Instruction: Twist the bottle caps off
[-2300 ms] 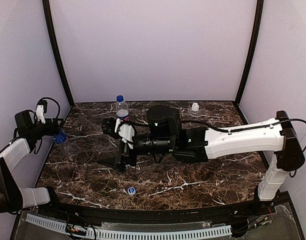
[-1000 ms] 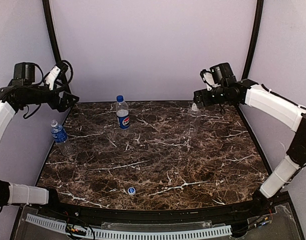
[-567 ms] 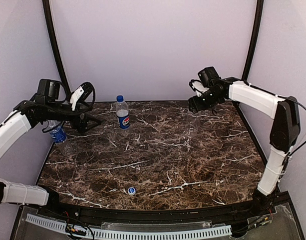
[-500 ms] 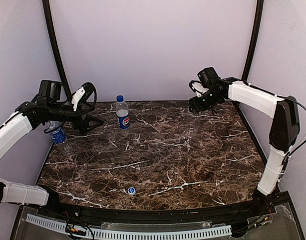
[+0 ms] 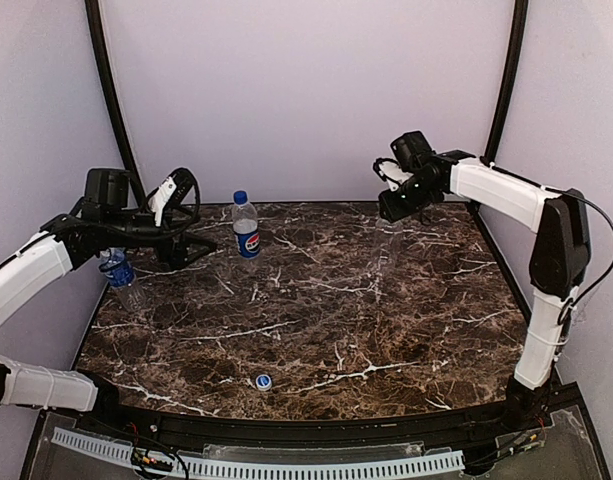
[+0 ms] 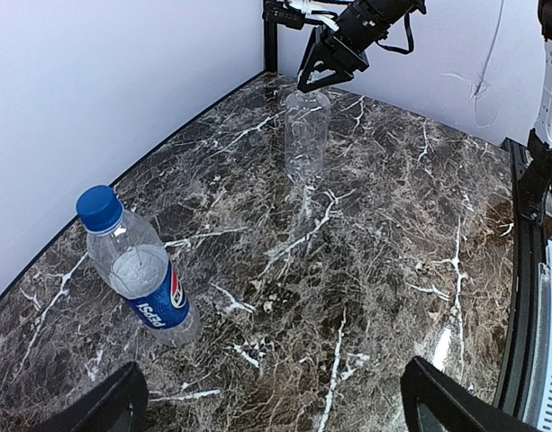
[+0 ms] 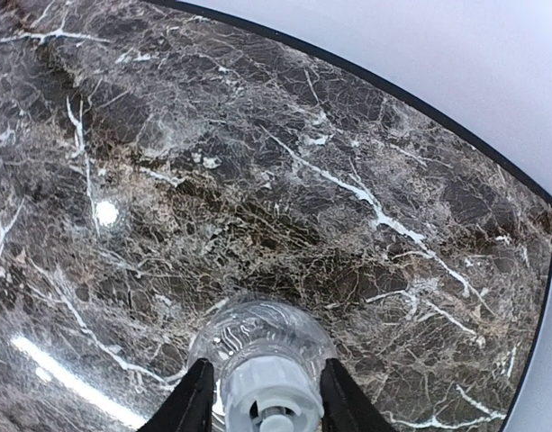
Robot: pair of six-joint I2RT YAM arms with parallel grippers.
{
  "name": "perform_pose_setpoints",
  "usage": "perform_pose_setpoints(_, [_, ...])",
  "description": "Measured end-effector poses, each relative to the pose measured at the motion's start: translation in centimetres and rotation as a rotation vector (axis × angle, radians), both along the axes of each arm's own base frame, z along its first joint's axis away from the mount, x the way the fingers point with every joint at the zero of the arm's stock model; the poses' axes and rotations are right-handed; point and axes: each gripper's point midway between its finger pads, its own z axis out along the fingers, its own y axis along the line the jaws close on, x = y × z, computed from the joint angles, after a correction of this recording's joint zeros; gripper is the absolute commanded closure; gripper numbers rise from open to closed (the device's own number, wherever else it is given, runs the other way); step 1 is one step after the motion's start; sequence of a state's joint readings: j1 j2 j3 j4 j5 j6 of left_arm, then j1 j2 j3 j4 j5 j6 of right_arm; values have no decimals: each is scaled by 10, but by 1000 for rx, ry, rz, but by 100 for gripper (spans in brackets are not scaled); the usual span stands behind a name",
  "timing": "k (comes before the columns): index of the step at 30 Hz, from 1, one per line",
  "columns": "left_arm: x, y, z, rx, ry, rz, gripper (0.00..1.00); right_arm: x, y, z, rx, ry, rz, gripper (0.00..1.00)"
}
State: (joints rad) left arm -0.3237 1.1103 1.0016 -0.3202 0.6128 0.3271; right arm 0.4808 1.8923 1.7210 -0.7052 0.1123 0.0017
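One loose blue-and-white cap [image 5: 263, 381] lies on the table [image 5: 406, 340] at 6 o'clock. At 9 o'clock the blue-banded bottle [image 5: 116, 270] stands beside the left arm, whose left gripper [image 6: 271, 400] hangs wide open and empty above the table. The Pepsi bottle [image 6: 142, 279] stands at 11 o'clock with its plain blue cap [image 6: 99, 207] on. At 1 o'clock the right gripper [image 5: 391, 205] is narrowed around the white cap [image 7: 265, 391] atop the upright unlabelled bottle [image 6: 305, 135].
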Motion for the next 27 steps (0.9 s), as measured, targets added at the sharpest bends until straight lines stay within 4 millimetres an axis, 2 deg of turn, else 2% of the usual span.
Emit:
perform_pose_setpoints(2, [0, 0, -2, 0, 3, 1, 1, 3, 2, 1, -1, -6, 6, 78])
perform_pose_setpoints(4, [0, 0, -3, 0, 4, 0, 1, 4, 4, 2, 2, -8, 15, 95])
perform_pose_setpoints(5, [0, 0, -2, -1, 1, 0, 1, 5, 5, 4, 8, -9, 15, 100])
perform_pose_setpoints(12, [-5, -2, -4, 0, -6, -9, 3, -5, 12, 4, 32, 34, 64, 100])
perform_pose_setpoints(15, [-11, -8, -12, 8, 7, -31, 3, -16, 22, 10, 81, 58, 108, 100])
perform_pose_setpoints(17, [-15, -13, -16, 16, 11, -46, 3, -25, 35, 22, 140, 62, 148, 100])
perform_pose_setpoints(19, [-19, -20, -18, 24, 8, -60, 3, -41, 58, 41, 230, 59, 212, 100])
perform_pose_setpoints(21, [-21, -27, -17, 29, -6, -64, 2, -60, 90, 67, 330, 39, 294, 100])
perform_pose_setpoints(24, [-22, -37, -15, 29, -20, -67, 1, -99, 144, 109, 482, -1, 444, 100])
perform_pose_setpoints(27, [-24, -49, -19, 35, -15, -82, 1, -137, 187, 143, 615, -21, 573, 100])
